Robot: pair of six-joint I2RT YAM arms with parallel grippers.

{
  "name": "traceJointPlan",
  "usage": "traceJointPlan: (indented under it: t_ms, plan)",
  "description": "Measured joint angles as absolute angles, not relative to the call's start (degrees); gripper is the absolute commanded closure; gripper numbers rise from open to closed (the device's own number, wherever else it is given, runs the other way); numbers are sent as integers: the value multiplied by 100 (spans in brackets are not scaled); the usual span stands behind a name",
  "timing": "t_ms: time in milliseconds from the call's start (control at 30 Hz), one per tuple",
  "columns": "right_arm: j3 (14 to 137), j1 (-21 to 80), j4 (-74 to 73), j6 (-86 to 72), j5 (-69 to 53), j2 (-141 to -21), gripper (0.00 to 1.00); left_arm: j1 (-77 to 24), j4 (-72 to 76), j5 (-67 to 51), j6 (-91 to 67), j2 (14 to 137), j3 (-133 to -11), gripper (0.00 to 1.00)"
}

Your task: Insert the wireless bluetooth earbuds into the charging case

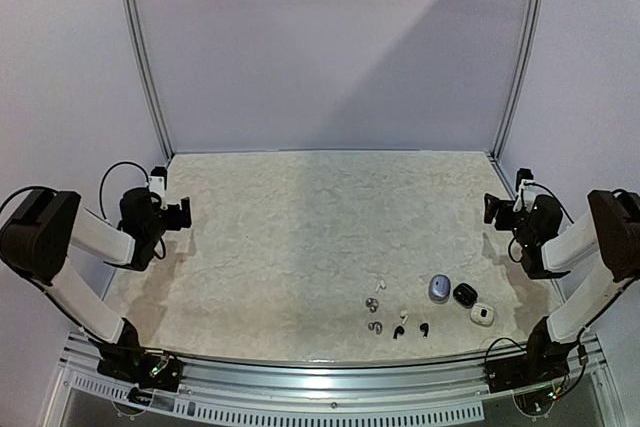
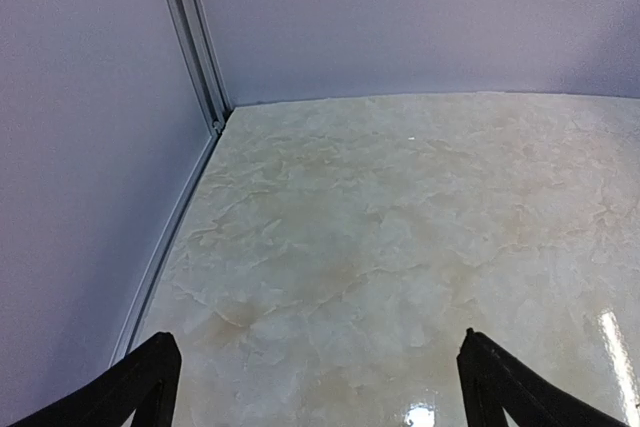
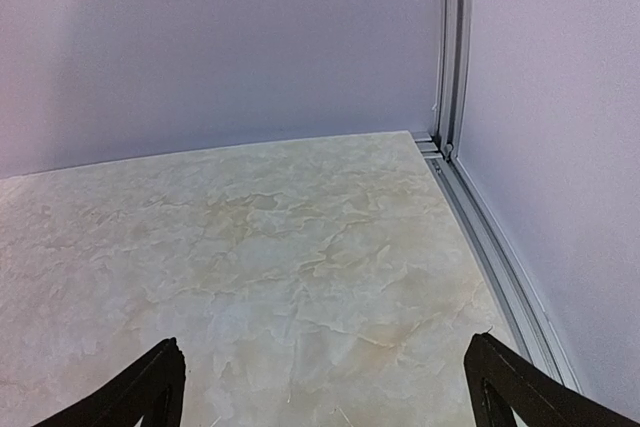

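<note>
While both arms hang bent at opposite sides of the surface [image 1: 300, 232], the left gripper [image 2: 316, 339] has its jaws spread wide with nothing between them, and its wrist view shows only bare marbled top ahead of it, running to a lavender wall [image 2: 420, 17] and a metal corner post [image 2: 195, 37]. The right gripper [image 3: 325, 342] is likewise wide open and holds nothing, looking over the same pale marbling toward its own corner post [image 3: 452, 47]. Neither gripper touches anything. From the right gripper, toward the near edge and a little inward toward the other arm, three small rounded cases lie close together: a blue-grey case [image 1: 439, 288], a black case [image 1: 464, 294] just beside it, and a white case [image 1: 483, 314] nearest the right arm's base. Whether their lids are up is too small to tell. Farther inward from them lie six tiny earbuds [image 1: 398, 331], two white, two grey and two black, loose on the surface and outside every case. All of this is well apart from the left gripper.
</note>
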State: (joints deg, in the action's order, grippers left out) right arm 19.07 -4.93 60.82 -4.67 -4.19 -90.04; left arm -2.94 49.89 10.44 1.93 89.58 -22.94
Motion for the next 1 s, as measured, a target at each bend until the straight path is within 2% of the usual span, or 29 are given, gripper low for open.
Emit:
traceJointPlan:
  t_ms: [133,367,500,600,767,867,1000]
  plan:
    - [2093,-495,5196,-528,-303,-8567,1,-294,4980,1015,196,8958,-2294,1]
    - [3474,-504,3304,-996,-718,-6794,1,-301,4508,580,416,8595,-2394,1]
    - [4066,-458,2624,-1616,-1594,-6307,1,-357,3124,156,541,8202,-3420,1]
    - [4388,45,1737,-2012,-1758,-6095,3,-484,2224,-132,349,8145,-4438,1]
    - [5332,1577,-698,-2228,-746,-6160,12,-790,1234,-1184,-421,8121,-5271,1]
    - [5874,2213,-2340,-2786,449,-6423,19,-915,932,-1988,-996,8123,-5295,1]
    - [6029,2958,-4139,-4021,1417,-6995,20,-993,604,-2252,-1535,8123,-5288,1]
